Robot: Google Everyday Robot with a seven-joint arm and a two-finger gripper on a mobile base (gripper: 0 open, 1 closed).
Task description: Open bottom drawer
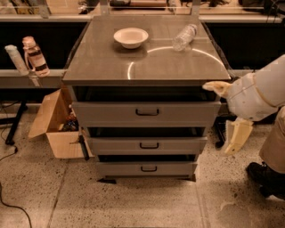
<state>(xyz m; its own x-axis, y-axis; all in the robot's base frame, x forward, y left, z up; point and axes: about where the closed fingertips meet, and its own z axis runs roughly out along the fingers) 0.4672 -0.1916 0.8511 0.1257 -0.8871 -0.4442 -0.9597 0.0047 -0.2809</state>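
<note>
White rounded arm (272, 79); cream-tipped gripper (230, 113) beside the cabinet (102, 67).

Pincer (236, 133) at 3 o'clock, just beside right edge of desk (98, 67). It blends into pale arm (262, 91), but I can see its fingers apart. Arm cropped by right edge. Dark shoe (267, 176) at 4 o'clock cropped there too. Gap above bottom drawer (147, 168) in shadow, inside unreadable to me. Cardboard box (51, 124) at 9 o'clock: contents partly hidden behind desk. Bottle (34, 55) at 10 o'clock: label too small. Clutter (138, 3) at 12 o'clock clipped by top edge.
</note>
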